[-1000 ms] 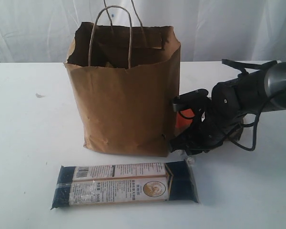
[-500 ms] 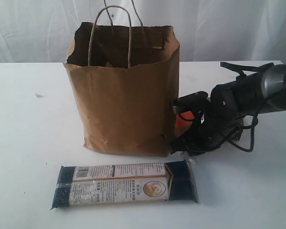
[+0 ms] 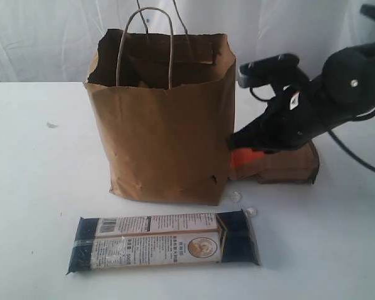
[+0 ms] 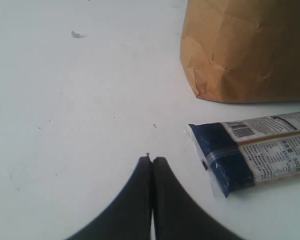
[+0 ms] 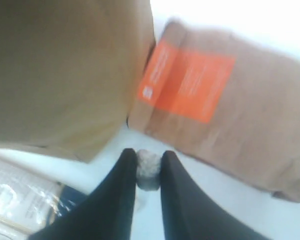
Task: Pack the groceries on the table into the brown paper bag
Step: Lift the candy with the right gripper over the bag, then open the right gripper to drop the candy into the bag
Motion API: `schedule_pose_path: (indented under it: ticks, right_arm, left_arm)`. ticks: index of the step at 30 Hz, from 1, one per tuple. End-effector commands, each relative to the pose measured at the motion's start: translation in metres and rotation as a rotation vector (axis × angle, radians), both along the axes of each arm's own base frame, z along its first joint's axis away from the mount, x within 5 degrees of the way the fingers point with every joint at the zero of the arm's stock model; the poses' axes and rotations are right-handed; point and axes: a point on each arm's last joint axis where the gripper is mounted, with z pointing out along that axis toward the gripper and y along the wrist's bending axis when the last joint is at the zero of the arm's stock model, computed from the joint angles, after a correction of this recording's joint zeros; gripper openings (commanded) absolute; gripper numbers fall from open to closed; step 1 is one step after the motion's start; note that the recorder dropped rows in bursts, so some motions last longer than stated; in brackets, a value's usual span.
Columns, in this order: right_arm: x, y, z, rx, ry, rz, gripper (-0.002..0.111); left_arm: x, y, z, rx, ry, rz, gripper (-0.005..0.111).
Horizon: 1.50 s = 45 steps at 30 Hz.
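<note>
Up off the table (image 3: 37,162) with the right gripper (image 5: 148,156) since a second ago: then down low at the bag's front right corner, now hanging in the air beside the bag (image 3: 162,137), above the pouch (image 3: 287,167). Closed almost fully on a candy (image 5: 148,172), small and pale, pinched between the two dark fingertips and carried clear of the table. Blurred in the wrist view; not to be made out in the exterior view.

Fully closed, the left gripper (image 4: 151,161): fingertips pressed together, nothing between them. Hovering over bare table, near the dark-blue end of the pack (image 3: 165,244) and apart from it.

Bag upright about midway between the left and right edges, set back from the near edge, mouth gaping, cord handles standing up. Contents too dark to tell.

Pack flat and lengthwise along the near edge, in front of the bag, a strip of table between them.

Pouch flat on the table at the bag's right side, orange-labelled end toward the bag; touching or just beside, cannot tell which.

Two more off the bag's front right corner: first candy (image 3: 236,196) just beside that corner, second candy (image 3: 250,212) at the pack's right end. Neither yet in the bag.

Small scrap (image 3: 52,125) toward the left edge, well apart from all else.
</note>
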Motion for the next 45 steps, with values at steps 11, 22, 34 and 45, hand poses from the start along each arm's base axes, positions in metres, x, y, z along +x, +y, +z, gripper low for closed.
schedule_pose_path:
  ticks: [11,22,34,45]
  right_arm:
    - [-0.036,-0.010,0.122,0.335,-0.434,-0.010,0.000]
    - [0.003,0.027,0.161,0.308,-0.461,0.139,0.000]
    - [0.036,0.097,0.164,0.342,-0.242,0.376,0.000]
    - [0.047,0.122,0.144,0.339,-0.200,0.417,0.000]
  left_arm:
    - [0.000,0.000,-0.001,-0.004,0.002,0.001,0.000]
    - [0.000,0.000,-0.001,-0.004,0.002,0.001,0.000]
    - [0.000,0.000,-0.001,-0.004,0.002,0.001,0.000]
    - [0.000,0.000,-0.001,-0.004,0.002,0.001,0.000]
